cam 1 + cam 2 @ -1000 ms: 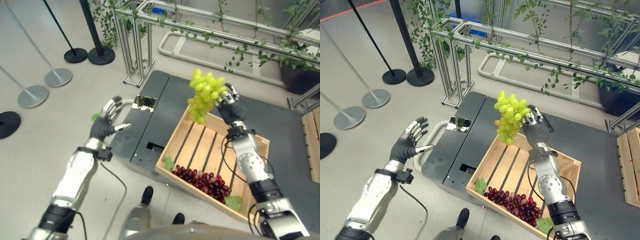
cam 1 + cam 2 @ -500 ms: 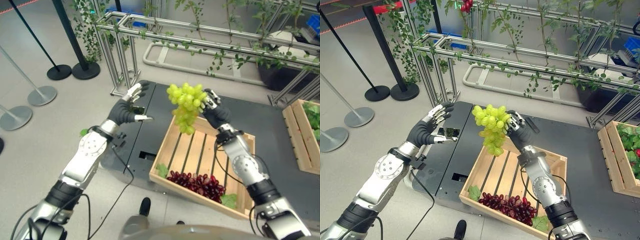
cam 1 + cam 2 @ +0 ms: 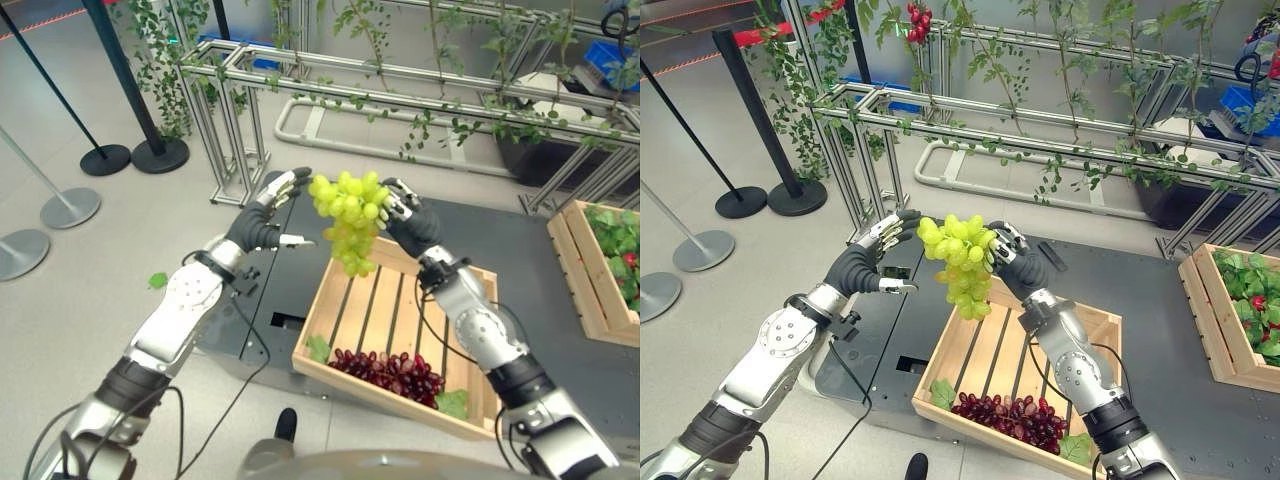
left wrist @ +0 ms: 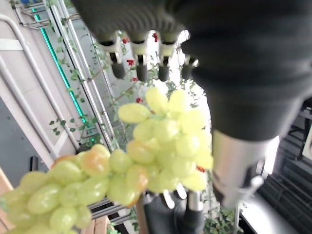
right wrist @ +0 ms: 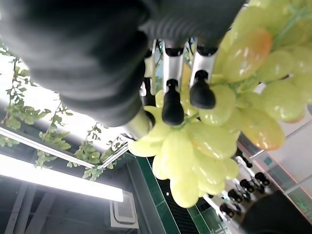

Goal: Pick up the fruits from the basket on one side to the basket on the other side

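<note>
Above wooden crate (image 3: 385,310): R hand (image 3: 412,222) fingers clenched on green grape bunch (image 3: 347,212); L hand (image 3: 262,220) just beside, fingers relaxed, grasping nothing.

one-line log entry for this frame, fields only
right hand: shut on green grapes, held above wooden crate | left hand: open, beside bunch | purple grapes: in crate | phase: handover likely

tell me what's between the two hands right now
The green grape bunch hangs between the open left hand and the right hand, which grips it, in both eye views.
</note>
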